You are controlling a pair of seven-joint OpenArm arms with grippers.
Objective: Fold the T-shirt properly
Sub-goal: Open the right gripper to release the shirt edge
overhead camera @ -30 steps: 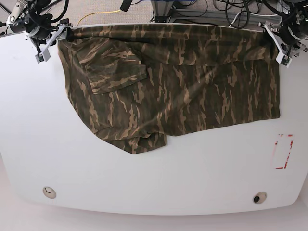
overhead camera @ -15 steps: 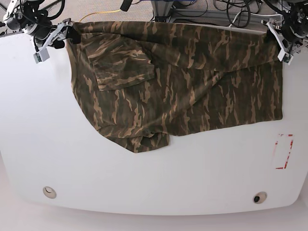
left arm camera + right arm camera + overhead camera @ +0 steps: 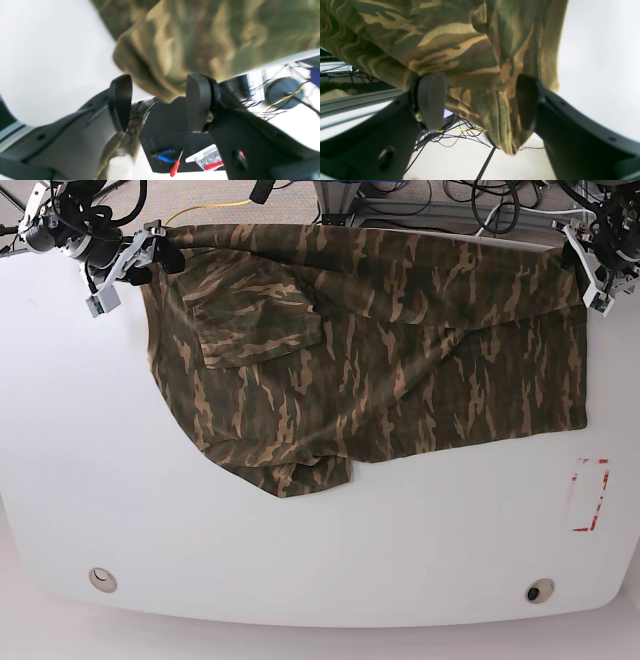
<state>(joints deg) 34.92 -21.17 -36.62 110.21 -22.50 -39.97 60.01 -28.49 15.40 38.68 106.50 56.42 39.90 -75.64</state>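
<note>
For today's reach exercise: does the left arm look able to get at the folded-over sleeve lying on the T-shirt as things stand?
Probably not. The left gripper sits at the opposite far corner of the T-shirt; the sleeve lies beside the right gripper, across the whole shirt.

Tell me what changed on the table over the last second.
Both grippers, right and left, shifted slightly at the T-shirt's far edge, the right one more. The folded sleeve shifted slightly toward the left arm's side. The near hem and red marking stayed put.

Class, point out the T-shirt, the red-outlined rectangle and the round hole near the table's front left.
T-shirt (image 3: 400,360), base view, middle of body.
Red-outlined rectangle (image 3: 588,495), base view, its centre.
Round hole (image 3: 102,580), base view, its middle.
</note>
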